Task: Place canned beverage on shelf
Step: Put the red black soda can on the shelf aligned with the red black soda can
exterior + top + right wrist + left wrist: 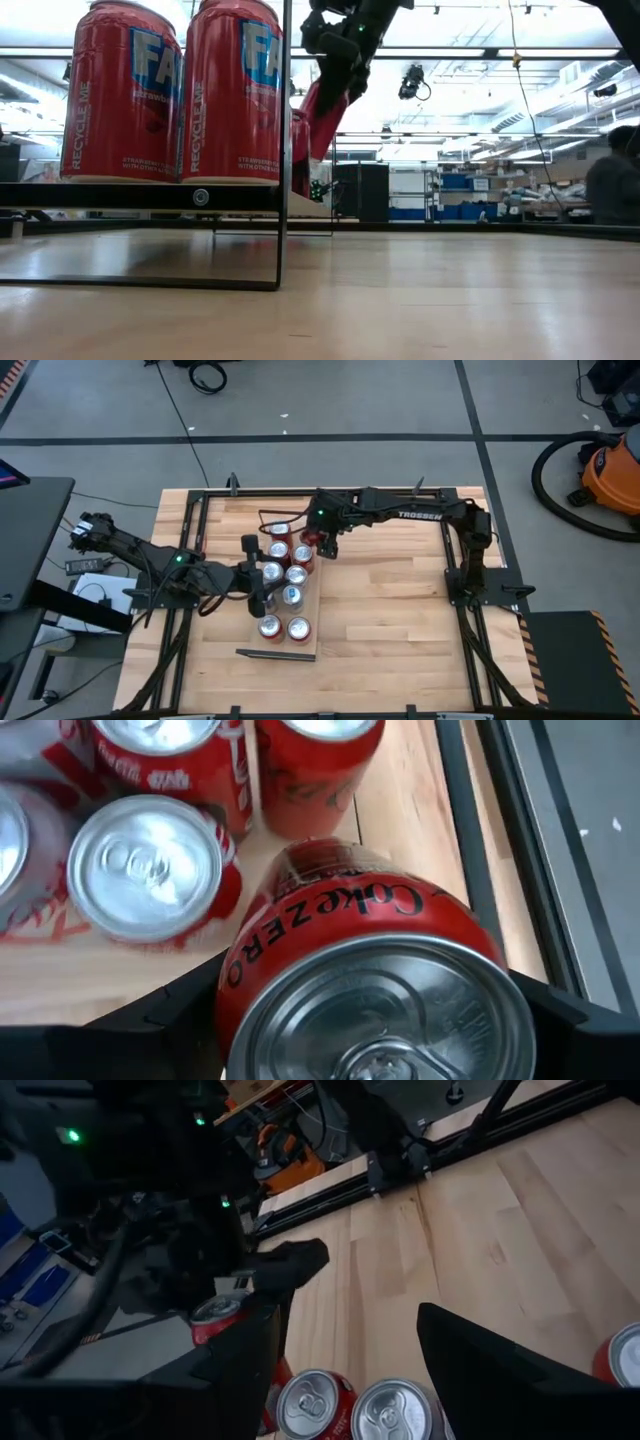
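The shelf (312, 612), a long light-wood board on a thin dark frame, carries several upright red cans (296, 574). Two of them loom large in the low view (235, 95). My right gripper (326, 542) hangs over the shelf's far end, shut on a red Coke Zero can (360, 970), which also shows tilted in the low view (322, 115). My left gripper (350, 1350) reaches in from the table's left. It hovers open above the cans in the middle of the shelf (260, 575) and touches none of them. My right gripper pinches the Coke Zero can by its side wall just below the top rim (235, 985), with one finger on each side. The fingers slant down from above and from the far right. The can is tilted, top toward the wrist, held above the board and the neighbouring cans.
A black frame (450, 550) rims the plank tabletop. Bare wood (390, 610) stretches to the right of the shelf. An orange vacuum (610, 475) stands on the floor at the far right. A person (612, 185) shows in the room beyond the table.
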`<state>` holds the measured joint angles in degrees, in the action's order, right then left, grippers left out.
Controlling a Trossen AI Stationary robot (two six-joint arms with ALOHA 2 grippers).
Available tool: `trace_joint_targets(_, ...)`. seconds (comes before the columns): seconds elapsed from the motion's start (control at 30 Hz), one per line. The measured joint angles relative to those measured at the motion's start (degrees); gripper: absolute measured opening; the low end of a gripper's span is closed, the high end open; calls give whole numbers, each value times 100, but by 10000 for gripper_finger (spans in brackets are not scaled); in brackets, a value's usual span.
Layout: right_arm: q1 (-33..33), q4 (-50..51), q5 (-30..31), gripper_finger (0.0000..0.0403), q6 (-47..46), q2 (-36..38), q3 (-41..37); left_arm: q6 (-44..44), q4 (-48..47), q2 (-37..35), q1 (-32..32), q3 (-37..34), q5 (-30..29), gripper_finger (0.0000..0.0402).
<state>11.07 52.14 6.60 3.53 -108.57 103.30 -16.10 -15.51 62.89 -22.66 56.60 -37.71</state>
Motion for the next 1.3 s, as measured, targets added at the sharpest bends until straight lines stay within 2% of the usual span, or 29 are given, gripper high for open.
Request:
trace_joint_targets(0.33,-151,-144,96,328,163,-7,-130,1,-18,0,-2,0,2,249)
trace_joint_targets(0.67,-28,-691,-216,328,268,-117,-99,-2,-17,0,-2,0,2,249)
trace_joint_targets(0.9,28,-500,-241,328,313,-424,-111,20,-62,0,-2,-2,3,249)
trace_joint_targets(1.17,184,-517,-650,328,372,-593,-105,38,-96,0,-2,-2,4,249)
trace_joint_targets(1.3,229,-558,-650,328,405,-747,-111,105,-117,0,-2,-2,4,249)
